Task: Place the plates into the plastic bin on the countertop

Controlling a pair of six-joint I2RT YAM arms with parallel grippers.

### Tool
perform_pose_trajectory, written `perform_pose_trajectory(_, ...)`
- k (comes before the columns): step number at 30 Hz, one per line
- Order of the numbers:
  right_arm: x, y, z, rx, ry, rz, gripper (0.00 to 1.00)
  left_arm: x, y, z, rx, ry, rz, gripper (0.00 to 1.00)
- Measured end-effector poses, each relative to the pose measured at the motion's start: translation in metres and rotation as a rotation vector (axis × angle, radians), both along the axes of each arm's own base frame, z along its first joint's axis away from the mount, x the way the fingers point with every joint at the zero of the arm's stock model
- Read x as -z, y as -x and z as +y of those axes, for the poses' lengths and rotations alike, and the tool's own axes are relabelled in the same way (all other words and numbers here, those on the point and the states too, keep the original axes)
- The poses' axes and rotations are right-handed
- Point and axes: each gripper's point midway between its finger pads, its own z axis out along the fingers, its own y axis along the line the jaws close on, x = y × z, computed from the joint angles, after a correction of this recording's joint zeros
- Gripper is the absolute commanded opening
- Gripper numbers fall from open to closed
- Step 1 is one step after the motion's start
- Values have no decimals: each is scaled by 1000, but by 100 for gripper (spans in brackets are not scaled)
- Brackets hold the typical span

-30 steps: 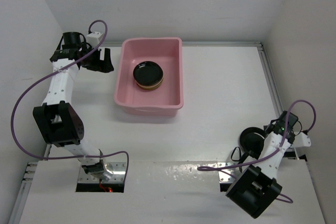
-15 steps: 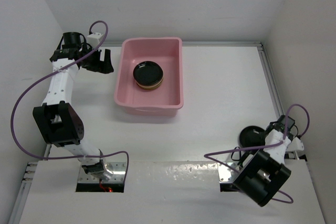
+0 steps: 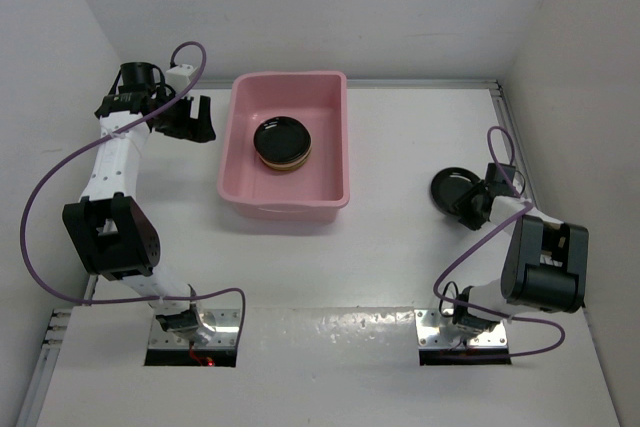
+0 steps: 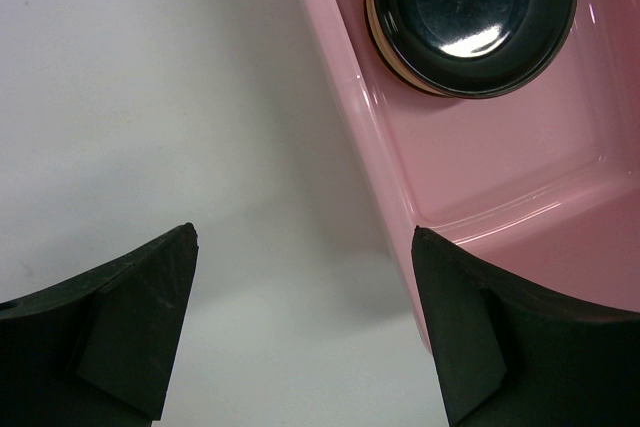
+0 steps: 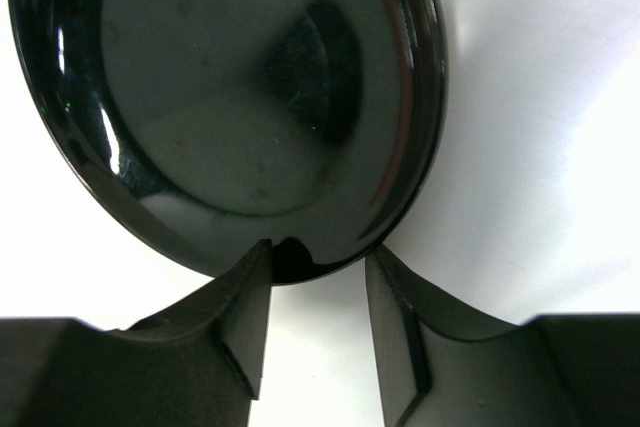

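Right gripper [image 3: 470,203] first: on the overhead camera I am seeing it out over the right side of the countertop [image 3: 400,247], pushing against the near edge of a black plate [image 3: 450,187] that is sitting well apart from the pink plastic bin [image 3: 285,209]. I am counting one bin, one stack of plates [image 3: 281,140] inside it, black on top with an amber edge showing beneath, and one loose plate at the right gripper. How many plates are making up the stack I cannot tell. The left gripper [image 3: 190,117] is hanging just beside the bin's left wall. On the left wrist camera I am looking between its fingers, which are standing wide apart and grasping nothing; the bin's rim is running up between them, with the one stack lying at the top of the view. On the right wrist camera the single black plate is filling the frame, tilted, its lower rim poking down between the fingers, and both fingertips are pressing against it, so I am reading this as a push, not yet a grasp. I am judging the step in hand to be the pushing of this plate toward the back of the counter. The next move is calling for a grasp of the plate, a swing left across the open counter, clearing the bin's rolled rim, then a release over the stack.
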Motion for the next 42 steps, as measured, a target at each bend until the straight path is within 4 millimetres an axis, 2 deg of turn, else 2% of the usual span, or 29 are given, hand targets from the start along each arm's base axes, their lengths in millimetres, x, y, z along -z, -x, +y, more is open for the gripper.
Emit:
perform_pose_trajectory(1,0,-7,5,-29,-6,-9,40,0,0,0,0,0,0,89)
perform_pose_trajectory(5,-2,-20,18,-82,-28,-54,52,0,1,1,-4,-5,3,89)
perform_pose_trajectory(14,-6,-21,9,115,-186,-186,50,1,2,1,-7,-7,7,89)
perform_pose_trajectory(17,-4,-26,7,165,-228,-201,38,1,2,2,-8,-8,8,89)
perform_pose_trajectory(18,-3,-29,6,173,-241,-204,25,1,2,2,-9,-10,8,89)
perform_pose_trajectory(21,4,-37,5,195,-272,-202,0,1,2,3,-14,-16,7,89)
perform_pose_trajectory(26,2,-41,2,204,-288,-207,0,0,5,6,-26,-32,5,89)
perform_pose_trajectory(29,-8,-40,3,184,-258,-196,0,0,6,8,-31,-40,8,89)
perform_pose_trajectory(32,-43,-58,11,111,-174,-234,0,0,6,9,-33,-45,6,89)
perform_pose_trajectory(34,-86,-86,23,40,-126,-306,0,0,6,9,-34,-46,5,89)
perform_pose_trajectory(37,-174,-142,54,-83,-69,-498,0,0,5,9,-37,-46,5,89)
perform_pose_trajectory(40,-255,-181,111,-224,-64,-674,0,0,5,9,-39,-45,2,89)
perform_pose_trajectory(42,-287,-196,159,-323,-86,-742,0,0,4,9,-39,-46,0,89)
